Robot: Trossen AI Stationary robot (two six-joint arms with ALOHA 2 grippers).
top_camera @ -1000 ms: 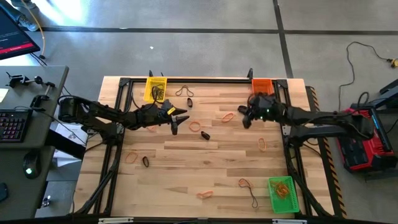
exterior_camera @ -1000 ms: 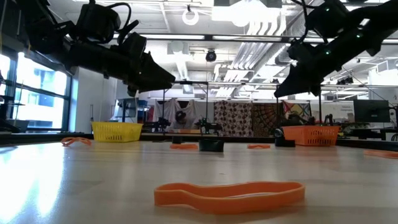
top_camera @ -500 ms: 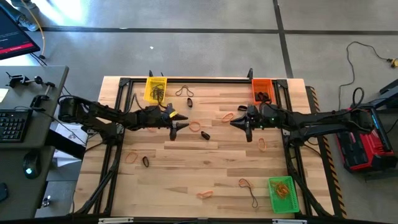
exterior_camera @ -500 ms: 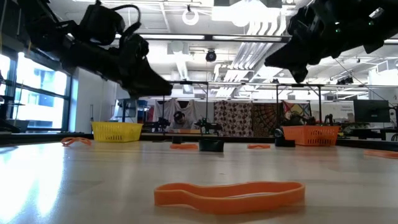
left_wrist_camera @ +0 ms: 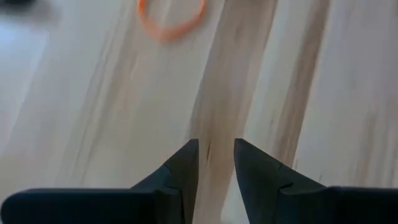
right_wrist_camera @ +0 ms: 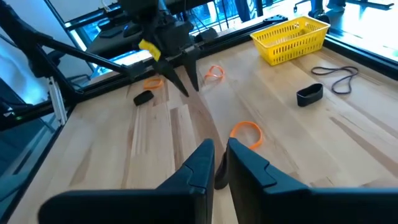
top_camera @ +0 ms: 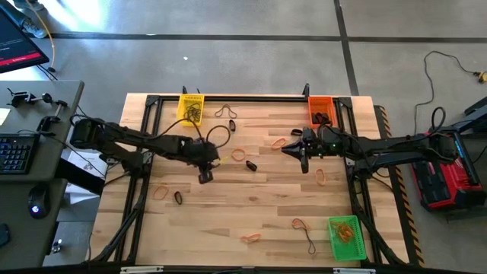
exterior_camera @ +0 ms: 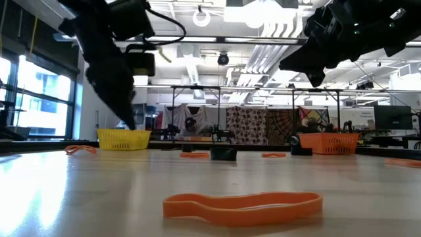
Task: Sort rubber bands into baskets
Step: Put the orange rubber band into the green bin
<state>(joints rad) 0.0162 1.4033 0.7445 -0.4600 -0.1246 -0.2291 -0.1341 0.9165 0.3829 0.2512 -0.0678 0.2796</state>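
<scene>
Wooden table (top_camera: 251, 205), bands scattered | left gripper (top_camera: 204, 176) pointing down, fingers a slit apart, empty — orange rubber band (left_wrist_camera: 171, 18) lies just ahead | right gripper (top_camera: 301, 156) nearly clenched, empty, farther off

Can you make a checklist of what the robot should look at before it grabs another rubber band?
1. Left claw empty: ok, nothing shows in the narrow gap between its fingers.
2. Left claw aimed at the table: ok, it points down over bare wood, with an orange band farther ahead.
3. Right claw empty: ok, nothing shows between its nearly closed fingers.
4. Right claw has a band close by: ok, another orange band lies just ahead on the wood.
5. Baskets in place: ok, the yellow basket, orange basket and green basket sit at the table's edges.
6. Arms apart: ok, there is open table between them.
</scene>
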